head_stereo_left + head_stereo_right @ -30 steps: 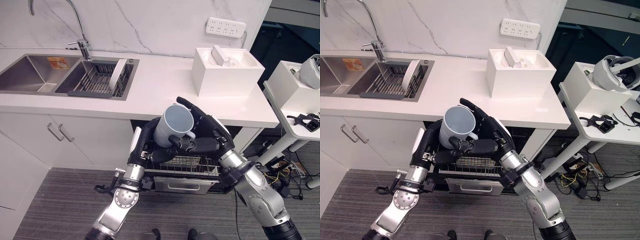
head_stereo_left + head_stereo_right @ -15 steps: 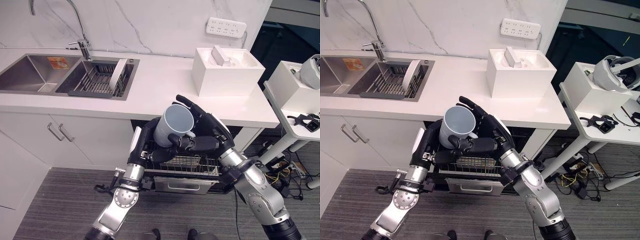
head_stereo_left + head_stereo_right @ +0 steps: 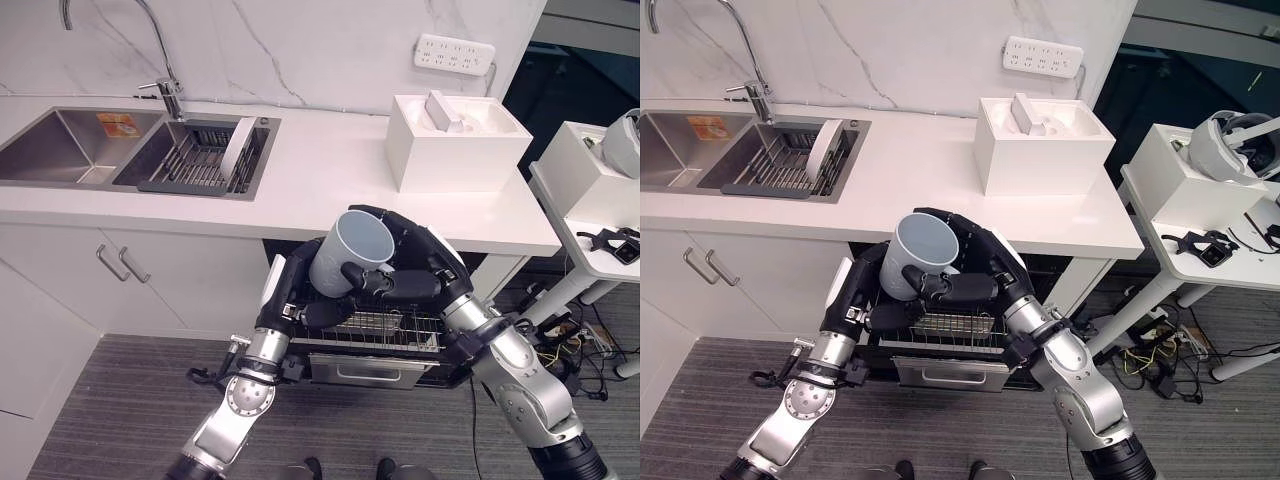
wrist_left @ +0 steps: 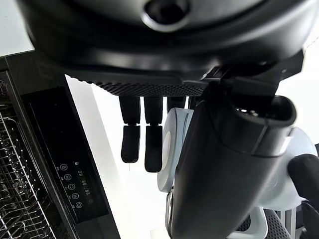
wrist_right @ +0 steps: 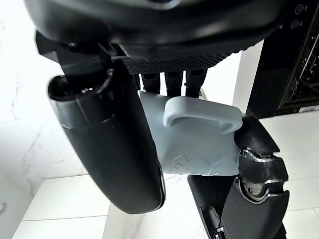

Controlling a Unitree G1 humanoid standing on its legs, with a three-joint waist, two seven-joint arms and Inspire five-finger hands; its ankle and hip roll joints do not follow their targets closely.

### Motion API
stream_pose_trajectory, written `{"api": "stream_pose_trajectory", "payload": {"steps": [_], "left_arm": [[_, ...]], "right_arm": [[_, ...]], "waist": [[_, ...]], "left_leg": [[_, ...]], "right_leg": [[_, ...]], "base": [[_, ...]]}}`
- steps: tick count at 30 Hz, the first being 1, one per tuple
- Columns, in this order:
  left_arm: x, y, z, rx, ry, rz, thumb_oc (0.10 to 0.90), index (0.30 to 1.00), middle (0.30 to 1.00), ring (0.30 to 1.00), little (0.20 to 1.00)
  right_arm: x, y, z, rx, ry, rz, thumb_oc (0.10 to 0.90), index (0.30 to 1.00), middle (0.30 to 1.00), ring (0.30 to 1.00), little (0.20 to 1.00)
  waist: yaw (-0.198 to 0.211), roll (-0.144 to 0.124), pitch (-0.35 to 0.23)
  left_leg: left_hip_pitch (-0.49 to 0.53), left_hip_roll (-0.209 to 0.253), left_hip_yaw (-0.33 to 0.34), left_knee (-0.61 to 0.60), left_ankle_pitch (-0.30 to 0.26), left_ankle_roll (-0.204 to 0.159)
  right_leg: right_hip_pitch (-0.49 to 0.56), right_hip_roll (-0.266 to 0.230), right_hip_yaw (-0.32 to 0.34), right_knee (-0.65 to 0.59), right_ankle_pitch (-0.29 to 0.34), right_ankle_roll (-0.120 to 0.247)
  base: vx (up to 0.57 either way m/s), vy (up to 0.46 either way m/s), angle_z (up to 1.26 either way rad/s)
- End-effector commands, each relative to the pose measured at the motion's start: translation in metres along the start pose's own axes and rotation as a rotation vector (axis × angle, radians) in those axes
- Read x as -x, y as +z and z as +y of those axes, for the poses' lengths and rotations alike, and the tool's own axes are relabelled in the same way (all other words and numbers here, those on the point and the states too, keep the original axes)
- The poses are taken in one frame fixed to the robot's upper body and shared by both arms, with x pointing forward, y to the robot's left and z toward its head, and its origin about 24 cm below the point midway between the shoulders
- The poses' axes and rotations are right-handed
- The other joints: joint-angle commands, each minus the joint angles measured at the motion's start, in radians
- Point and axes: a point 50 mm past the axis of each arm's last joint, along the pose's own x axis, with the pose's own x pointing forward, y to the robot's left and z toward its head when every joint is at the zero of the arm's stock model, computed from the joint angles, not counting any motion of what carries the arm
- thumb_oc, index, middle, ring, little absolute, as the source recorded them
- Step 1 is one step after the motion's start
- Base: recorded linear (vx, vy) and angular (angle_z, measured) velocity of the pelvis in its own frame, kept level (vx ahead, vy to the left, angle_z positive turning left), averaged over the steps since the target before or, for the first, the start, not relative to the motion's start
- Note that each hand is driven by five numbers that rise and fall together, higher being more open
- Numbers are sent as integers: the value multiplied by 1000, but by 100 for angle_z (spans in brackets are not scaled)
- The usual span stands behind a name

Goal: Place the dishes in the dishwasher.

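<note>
Both hands, left hand (image 3: 292, 290) and right hand (image 3: 412, 262), curl around the pale blue mug (image 3: 351, 254), held between them. Below them sits the dishwasher rack (image 3: 385, 325); behind, the countertop (image 3: 320, 180).

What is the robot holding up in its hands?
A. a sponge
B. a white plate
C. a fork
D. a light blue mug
D. Both the left robot hand and the right robot hand wrap around a light blue mug, held above the pulled-out dishwasher rack, its open mouth tilted up toward the camera. A white plate stands in the drying rack in the sink.
</note>
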Motion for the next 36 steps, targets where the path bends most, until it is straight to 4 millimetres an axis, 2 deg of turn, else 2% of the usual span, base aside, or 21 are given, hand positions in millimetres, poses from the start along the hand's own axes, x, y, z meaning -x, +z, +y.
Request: {"api": "stream_pose_trajectory", "payload": {"steps": [1, 10, 11, 12, 13, 21, 36], "left_arm": [[-23, 62, -9, 43, -61, -369, 400, 300, 300, 300, 300], [-23, 58, -10, 67, -62, -337, 400, 300, 300, 300, 300], [-23, 58, -9, 72, -56, -334, 460, 389, 389, 389, 389], [-23, 57, -7, 74, -42, -330, 640, 660, 660, 660, 660], [-22, 57, -6, 75, -34, -327, 800, 900, 900, 900, 900], [-20, 52, 5, 70, 31, -298, 800, 900, 900, 900, 900], [-10, 38, 45, 44, 245, -208, 800, 900, 900, 900, 900]], "right_arm": [[-22, 38, 19, -15, 147, -229, 400, 300, 300, 300, 300], [-21, 37, 18, 1, 129, -226, 400, 300, 300, 300, 300], [-21, 37, 17, 10, 123, -225, 400, 300, 300, 300, 300], [-20, 37, 16, 20, 115, -222, 400, 300, 300, 300, 300], [-19, 37, 15, 24, 107, -222, 400, 300, 300, 300, 300], [-11, 40, 5, 70, 2, -269, 400, 300, 300, 300, 300], [7, 44, -12, 122, -133, -333, 400, 300, 300, 300, 300]], "waist": [[19, -2, -59], [16, -3, -56], [16, -3, -56], [15, -2, -56], [14, -2, -55], [10, 5, -52], [15, 15, -45]], "left_leg": [[101, 112, 51, -6, -162, -22], [103, 113, 52, -6, -161, -21], [103, 113, 52, -6, -161, -21], [104, 113, 51, -6, -161, -20], [104, 112, 50, -6, -161, -20], [104, 113, 51, -6, -159, -21], [100, 110, 44, -6, -155, -22]], "right_leg": [[6, -20, 22, 36, -148, 62], [7, -16, 26, 36, -149, 60], [8, -15, 27, 36, -149, 59], [10, -13, 28, 36, -151, 58], [11, -12, 29, 36, -151, 57], [13, -10, 30, 36, -153, 55], [13, -12, 29, 36, -155, 50]], "base": [[0, 0, 0], [0, 0, 0], [0, 0, 0], [0, 0, 0], [0, 0, 0], [0, 0, 0], [0, 0, 0]]}}
